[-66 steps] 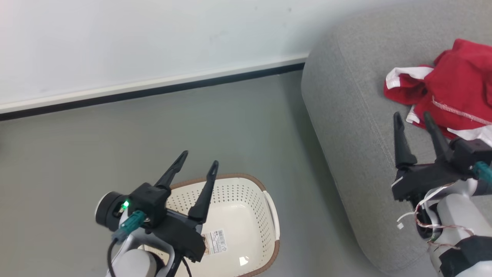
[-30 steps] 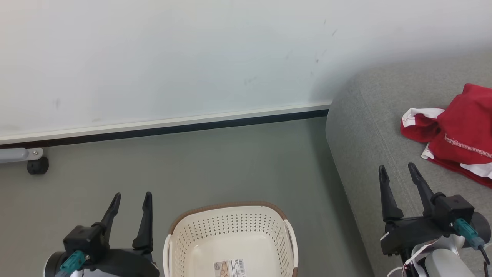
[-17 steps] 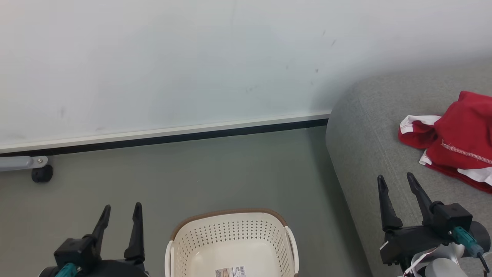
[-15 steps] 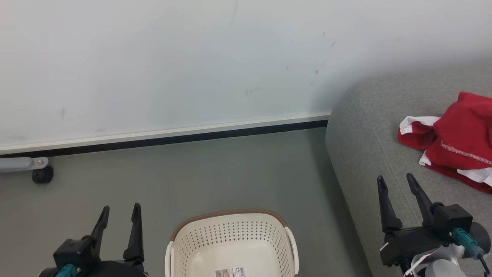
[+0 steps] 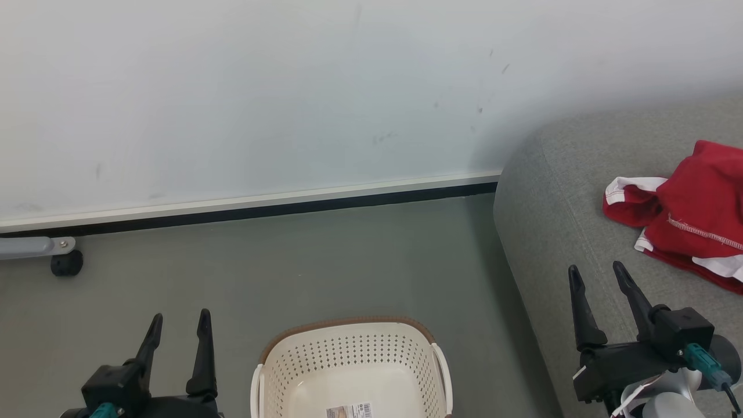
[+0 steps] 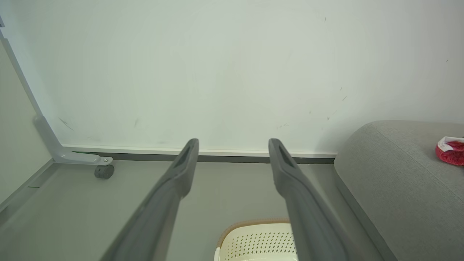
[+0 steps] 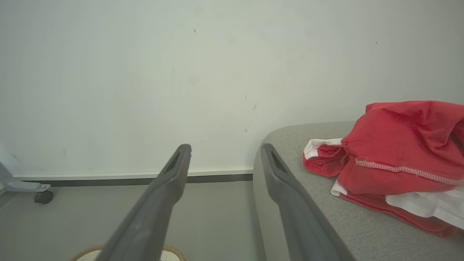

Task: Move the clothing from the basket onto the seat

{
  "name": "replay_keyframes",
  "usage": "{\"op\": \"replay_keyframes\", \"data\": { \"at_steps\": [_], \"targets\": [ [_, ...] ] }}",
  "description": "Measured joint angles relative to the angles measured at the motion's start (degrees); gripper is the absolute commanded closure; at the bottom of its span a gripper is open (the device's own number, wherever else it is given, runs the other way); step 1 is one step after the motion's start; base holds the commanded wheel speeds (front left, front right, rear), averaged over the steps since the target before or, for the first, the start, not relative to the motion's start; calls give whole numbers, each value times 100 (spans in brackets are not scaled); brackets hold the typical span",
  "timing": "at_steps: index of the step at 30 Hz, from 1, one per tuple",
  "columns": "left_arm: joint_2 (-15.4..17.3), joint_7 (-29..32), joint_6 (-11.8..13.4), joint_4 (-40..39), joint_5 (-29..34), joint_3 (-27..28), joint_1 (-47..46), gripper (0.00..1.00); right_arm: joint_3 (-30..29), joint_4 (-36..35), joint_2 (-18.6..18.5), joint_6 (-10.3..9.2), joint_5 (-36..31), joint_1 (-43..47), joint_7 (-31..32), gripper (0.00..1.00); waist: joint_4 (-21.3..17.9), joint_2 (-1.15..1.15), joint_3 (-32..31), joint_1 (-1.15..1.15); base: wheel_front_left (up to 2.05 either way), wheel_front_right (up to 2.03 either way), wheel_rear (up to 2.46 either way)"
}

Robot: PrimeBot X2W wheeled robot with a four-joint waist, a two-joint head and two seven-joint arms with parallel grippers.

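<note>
1. Cream perforated plastic laundry basket [image 5: 348,323], nearest: no garment in the visible part.
2. Left gripper [image 5: 179,317] and right gripper [image 5: 596,268]: jaws wide apart, holding nothing.
3. Red fabric clothing [image 5: 691,220] lies on the grey upholstered seat [image 5: 557,232]; transfer not yet made.
4. Beyond: black caster wheel [image 5: 65,262], white wall [image 5: 290,87]; no obstruction.

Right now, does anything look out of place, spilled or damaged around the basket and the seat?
Nothing stands out. The clothing lies crumpled on the seat; the basket stands upright on the floor, with a label on its base.
</note>
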Motion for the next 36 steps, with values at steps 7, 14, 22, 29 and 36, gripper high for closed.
{"op": "replay_keyframes", "data": {
  "at_steps": [7, 14, 22, 29, 36],
  "targets": [
    [-40, 31, 0, -1, 102, 47, -2, 0, -5, -43, -21, -8, 1, 54, 98, 0, 15, 0, 8, 0, 0, 0, 0],
    [-91, 57, 0, 19, 252, 116, 2, 0, -15, -85, -41, -25, 3, 61, 149, 0, 38, 0, -51, 0, 0, 0, 0],
    [-202, 101, -20, 249, 192, 127, 123, 100, -21, 146, 107, 2, 87, 287, 196, 100, 49, 0, -62, 0, 0, 0, 0],
    [-236, 207, -116, 324, -246, 226, 118, 100, -196, 181, 149, 53, 534, 285, 304, 100, 70, 0, -63, 0, 0, 0, 0],
    [-282, 309, -216, 383, -856, 336, 104, 100, -355, 207, 212, 135, 1166, 285, 448, 100, 89, 0, -63, 0, 0, 0, 0]
  ]
}}
